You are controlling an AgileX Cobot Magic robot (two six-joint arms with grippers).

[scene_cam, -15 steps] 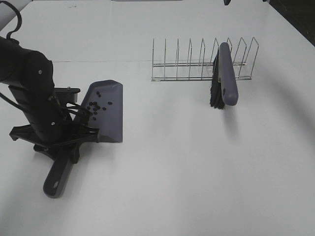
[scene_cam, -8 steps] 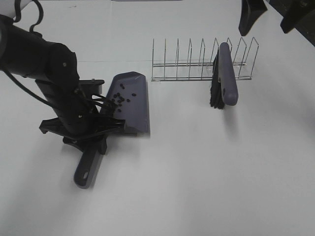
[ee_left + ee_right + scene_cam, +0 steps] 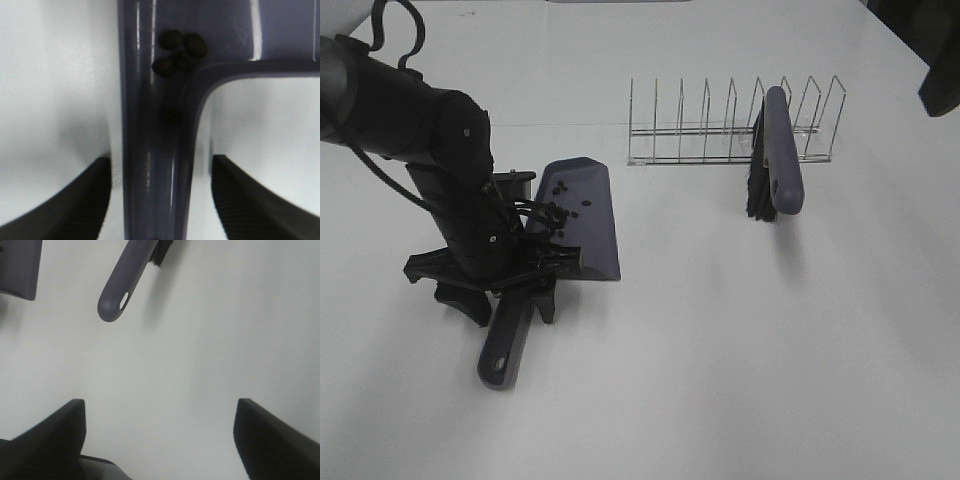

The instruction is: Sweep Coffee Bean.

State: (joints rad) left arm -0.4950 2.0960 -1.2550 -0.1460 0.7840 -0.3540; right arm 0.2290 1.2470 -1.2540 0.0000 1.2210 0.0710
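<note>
The purple-grey dustpan (image 3: pixel 588 215) lies flat on the white table, its handle (image 3: pixel 505 345) pointing toward the front edge. Several coffee beans (image 3: pixel 560 200) sit in its pan; a few beans (image 3: pixel 178 50) are gathered where the handle (image 3: pixel 152 150) begins. My left gripper (image 3: pixel 510 295) straddles the handle, open, with a gap on each side of it in the left wrist view (image 3: pixel 160 161). The purple brush (image 3: pixel 778 150) rests against the wire rack (image 3: pixel 720 130), bristles down. My right gripper (image 3: pixel 160 402) is open and holds nothing, high above the table, well to the right of the brush.
The wire rack stands at the back centre-right with the brush leaning on its right part. Part of the right arm (image 3: pixel 942 85) shows at the right edge. A corner of the dustpan (image 3: pixel 17 265) appears in the right wrist view.
The dustpan was carried to the right and set down. The left gripper's jaws have come apart off the handle. The right gripper has moved toward the right edge.
</note>
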